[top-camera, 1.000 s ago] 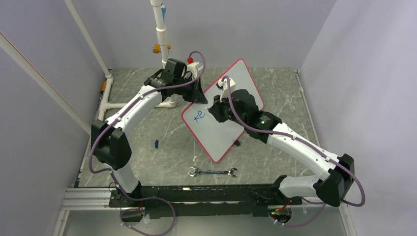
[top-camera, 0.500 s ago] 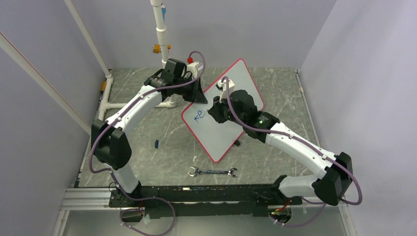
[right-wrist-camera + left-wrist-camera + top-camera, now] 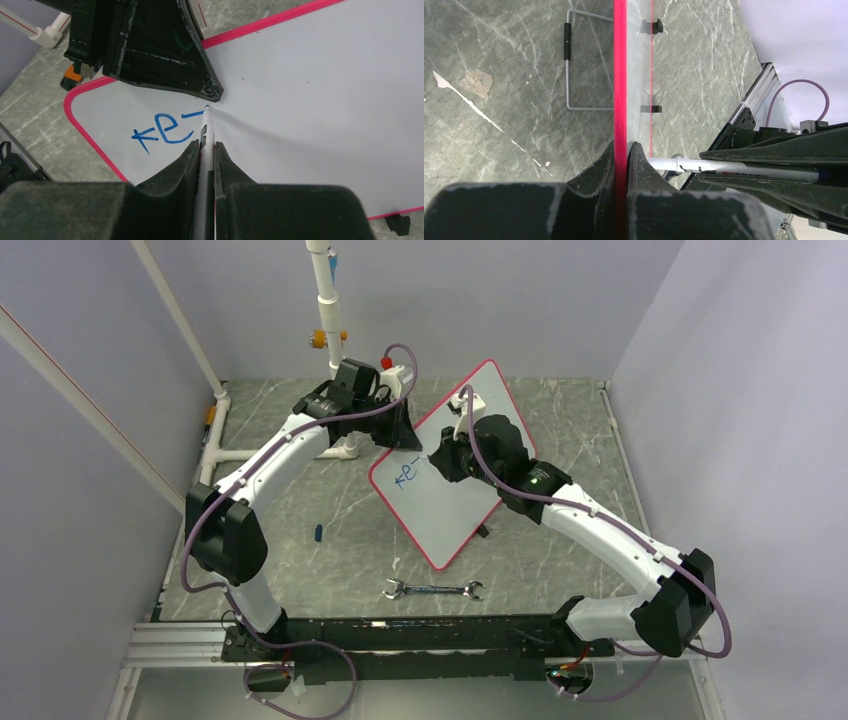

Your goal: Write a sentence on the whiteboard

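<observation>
Right gripper (image 3: 204,146): closed tight on a marker (image 3: 206,127). The barrel is pinched between both fingers and runs out past them, with its tip touching the whiteboard (image 3: 310,100).
Marker tip: sits at the end of a short flat blue stroke, just beside the other arm's finger.
Sentence (image 3: 165,131): reads "ke" plus that one dash-like stroke, near the rounded corner and close to the rim. By my judgement nearly all of the writing is yet to be done.
Left gripper (image 3: 622,150): clamped on the red-pink rim with one finger on each face of the board, right next to the writing spot.
Whiteboard position: is propped up at a slant between the two arms over the marbled table (image 3: 300,510), its face turned up toward the top camera.
Handling, board: likely thin, light and stiff but with some give, and its glossy face is slick. It is best held by the rim close to the pen, where the clamp can brace it against the pen's push.
Handling, marker: slim and smooth, so it could twist or slide in the pinch. Light pressure seems wise.
Nearby: a wrench (image 3: 432,590) lies on the table, just in front of the board's near corner.
</observation>
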Robot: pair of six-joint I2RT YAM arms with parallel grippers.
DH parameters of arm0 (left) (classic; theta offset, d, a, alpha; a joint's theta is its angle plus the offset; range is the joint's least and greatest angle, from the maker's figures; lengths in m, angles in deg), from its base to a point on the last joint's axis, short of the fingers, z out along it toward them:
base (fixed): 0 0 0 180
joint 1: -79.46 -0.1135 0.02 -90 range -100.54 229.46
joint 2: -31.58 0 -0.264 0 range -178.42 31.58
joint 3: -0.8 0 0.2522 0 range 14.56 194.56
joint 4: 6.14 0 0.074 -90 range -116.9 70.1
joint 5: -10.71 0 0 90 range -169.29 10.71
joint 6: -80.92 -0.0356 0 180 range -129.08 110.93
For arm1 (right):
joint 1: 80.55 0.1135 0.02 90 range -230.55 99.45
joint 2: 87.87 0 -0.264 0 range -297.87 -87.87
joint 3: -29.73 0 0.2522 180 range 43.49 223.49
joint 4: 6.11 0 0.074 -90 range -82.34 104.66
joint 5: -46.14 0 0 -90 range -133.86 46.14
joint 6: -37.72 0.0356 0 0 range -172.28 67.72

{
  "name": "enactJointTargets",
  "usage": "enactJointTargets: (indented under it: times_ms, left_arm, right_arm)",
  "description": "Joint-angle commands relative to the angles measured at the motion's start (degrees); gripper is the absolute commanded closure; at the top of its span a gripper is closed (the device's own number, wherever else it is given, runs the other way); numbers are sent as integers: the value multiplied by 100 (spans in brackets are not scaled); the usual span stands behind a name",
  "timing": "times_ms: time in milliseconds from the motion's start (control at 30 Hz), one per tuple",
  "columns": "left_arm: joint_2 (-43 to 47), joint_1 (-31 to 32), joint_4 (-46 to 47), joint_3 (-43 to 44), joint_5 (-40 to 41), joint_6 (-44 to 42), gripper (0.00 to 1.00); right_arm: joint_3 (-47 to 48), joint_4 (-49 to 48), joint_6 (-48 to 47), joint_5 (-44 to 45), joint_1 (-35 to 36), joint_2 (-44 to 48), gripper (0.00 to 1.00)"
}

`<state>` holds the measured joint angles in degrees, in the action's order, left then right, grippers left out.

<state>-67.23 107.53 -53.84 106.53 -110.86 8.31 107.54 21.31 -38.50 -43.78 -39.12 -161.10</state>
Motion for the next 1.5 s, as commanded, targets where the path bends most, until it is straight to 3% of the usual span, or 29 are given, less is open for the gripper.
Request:
enactJointTargets:
  times_ms: [0, 533, 1000, 1467]
  left_arm:
    - [133, 108, 29, 103, 554, -765, 100]
    - [133, 110, 13, 120, 591, -753, 100]
    - [179, 104, 0, 129, 624, -780, 100]
    - [218, 108, 1, 129, 608, -772, 100]
  right_arm:
    - [253, -253, 67, -310, -19, -86, 100]
    - [102, -324, 121, -870, -1, -61, 100]
    - [-518, -123, 192, -499, -3, 230, 100]
    - [-152, 59, 183, -21, -205, 343, 100]
